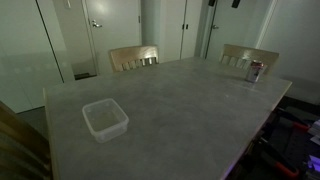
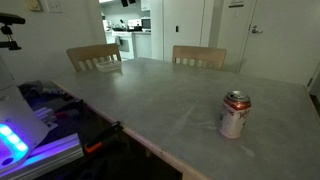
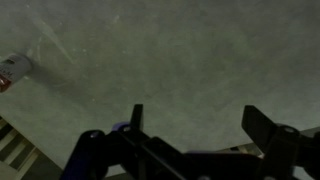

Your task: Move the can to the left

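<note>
Ext view, L to R: clear square container point(image 1: 104, 119) on near-left part of table point(image 1: 190, 105), open top up. Left chair point(image 1: 133, 57) at far edge around mid, right chair point(image 1: 248, 55) at far-right. Can point(image 1: 255, 70) upright at far-right corner of table, just in front of right chair, well apart from container. Other ext view: purple-lit gear point(image 2: 18, 135) at near left, off the table edge; grey tabletop runs across to the right; can point(image 2: 235, 113) stands upright on the near-right part, silver top w/ pull tab, red band under the rim, pale body, nothing touching it. Wrist view: can point(image 3: 12, 70) at far-left edge of frame, partly cropped, label too blurry to read. Rest of frame is mostly bare tabletop, chair slats past the table edge at bottom-left corner. Gripper point(image 3: 195, 112) at bottom centre-right, above the table. Fingers point(image 3: 137, 112) spread wide, approx full stroke afaict, nothing between them, no contact w/ anything. Gripper well apart from can, can off to its left in this frame.
</note>
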Robot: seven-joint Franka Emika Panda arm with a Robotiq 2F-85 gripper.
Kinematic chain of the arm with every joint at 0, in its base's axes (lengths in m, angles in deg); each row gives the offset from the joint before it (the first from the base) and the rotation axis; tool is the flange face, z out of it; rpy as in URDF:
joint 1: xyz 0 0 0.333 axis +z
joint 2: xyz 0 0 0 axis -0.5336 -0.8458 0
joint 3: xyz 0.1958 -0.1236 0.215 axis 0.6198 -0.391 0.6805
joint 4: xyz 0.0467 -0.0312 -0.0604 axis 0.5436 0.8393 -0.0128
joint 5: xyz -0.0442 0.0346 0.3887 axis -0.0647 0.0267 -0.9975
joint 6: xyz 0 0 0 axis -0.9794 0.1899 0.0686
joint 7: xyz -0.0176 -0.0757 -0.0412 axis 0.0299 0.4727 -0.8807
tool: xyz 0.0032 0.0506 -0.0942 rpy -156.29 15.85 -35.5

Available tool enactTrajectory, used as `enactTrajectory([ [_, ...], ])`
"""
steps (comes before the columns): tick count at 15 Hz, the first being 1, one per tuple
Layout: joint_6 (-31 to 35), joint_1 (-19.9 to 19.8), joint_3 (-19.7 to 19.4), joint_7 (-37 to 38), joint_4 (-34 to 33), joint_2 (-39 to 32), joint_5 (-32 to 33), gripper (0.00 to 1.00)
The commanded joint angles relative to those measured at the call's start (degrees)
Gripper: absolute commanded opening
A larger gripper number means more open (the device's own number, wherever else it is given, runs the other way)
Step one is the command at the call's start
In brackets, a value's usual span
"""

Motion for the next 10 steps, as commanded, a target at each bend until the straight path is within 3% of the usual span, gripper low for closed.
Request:
enactTrajectory([
  [1, -0.07, -4.01, -1.77, 4.01, -2.98, -4.15, 1.84, 1.0],
  [10, 1.45, -10.87, -10.89, 13.44, -9.59, -14.03, 3.92, 1.0],
])
